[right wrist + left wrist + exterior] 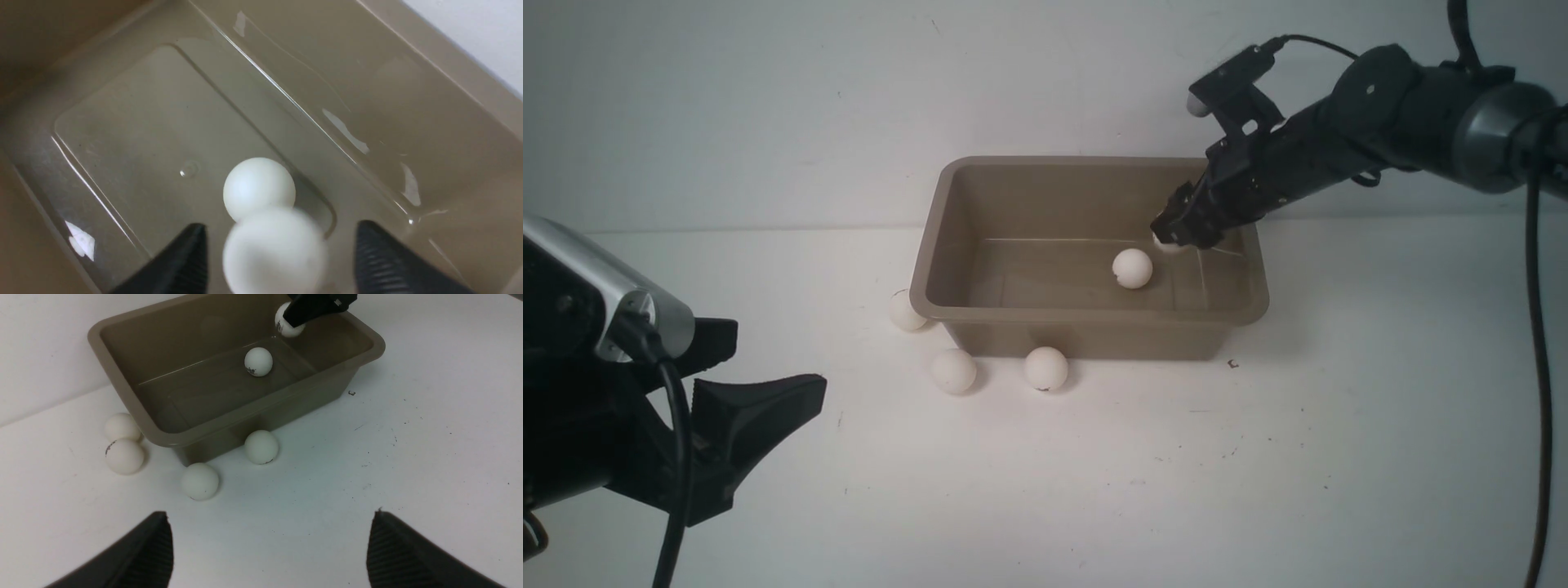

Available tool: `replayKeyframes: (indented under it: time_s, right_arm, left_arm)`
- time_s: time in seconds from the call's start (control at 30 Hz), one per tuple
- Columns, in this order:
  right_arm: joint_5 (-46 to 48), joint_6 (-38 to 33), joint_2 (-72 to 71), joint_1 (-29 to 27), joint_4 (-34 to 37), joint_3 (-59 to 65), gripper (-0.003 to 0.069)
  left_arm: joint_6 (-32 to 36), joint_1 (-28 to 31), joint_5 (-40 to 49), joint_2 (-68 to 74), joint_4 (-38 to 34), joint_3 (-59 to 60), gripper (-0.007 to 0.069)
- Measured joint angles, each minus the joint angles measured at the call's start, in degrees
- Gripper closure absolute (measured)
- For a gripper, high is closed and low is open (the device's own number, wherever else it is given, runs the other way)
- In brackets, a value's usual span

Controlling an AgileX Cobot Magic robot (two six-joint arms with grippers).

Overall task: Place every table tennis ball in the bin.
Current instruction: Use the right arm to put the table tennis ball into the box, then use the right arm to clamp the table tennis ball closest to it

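Nearest, the left gripper (270, 513) hangs well above the tabletop (1339, 425) with its jaws spread wide and nothing between them. Beyond it, four table tennis balls are not yet binned: the nearest ball (200, 481), a second ball (261, 446) just beside the bin's near wall, and a pair by its left near corner, the nearer of the pair (124, 456) touching the farther one (122, 426). The bin (1086, 312) stands next, with a resting ball (1133, 268) on its floor.

Farthest, the right gripper (1176, 233) reaches down inside the bin's right end. Its jaws stand apart with a gap on each side of the blurred ball (274, 249), which looks loose and on its way down, almost directly over the resting ball.

To do this release well, the wrist should hold position until the ball has cleared the jaws. A ball this light will likely bounce off the other one, but the walls look tall enough to keep both in. Then lift straight up, clear of the rim, before swinging toward the balls outside.
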Motion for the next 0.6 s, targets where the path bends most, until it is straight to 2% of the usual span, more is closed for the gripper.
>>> replayKeyframes:
  time_s: [0.13,0.3,0.43,0.57,0.6]
  right_arm:
    - [-1.3,0.3,-0.7,0.0,-0.2,-1.5,0.0113]
    - [-3.0,2.0,-4.1,-0.7,-1.2,-2.5,0.0097]
    - [-2.0,5.8,-7.2,-3.2,-8.5,-2.9,0.0095]
    - [3.9,12.1,-9.0,-7.3,-17.9,-2.9,0.0095]
    - [4.3,12.4,-9.0,-7.5,-18.4,-2.9,0.0095]
  left_arm:
    - [0.0,0.0,0.0,0.0,0.0,0.0,0.0048]
    - [0.0,0.0,0.0,0.0,0.0,0.0,0.0048]
    - [0.0,0.0,0.0,0.0,0.0,0.0,0.0048]
    - [0.0,0.0,0.0,0.0,0.0,0.0,0.0048]
    - [0.0,0.0,0.0,0.0,0.0,0.0,0.0048]
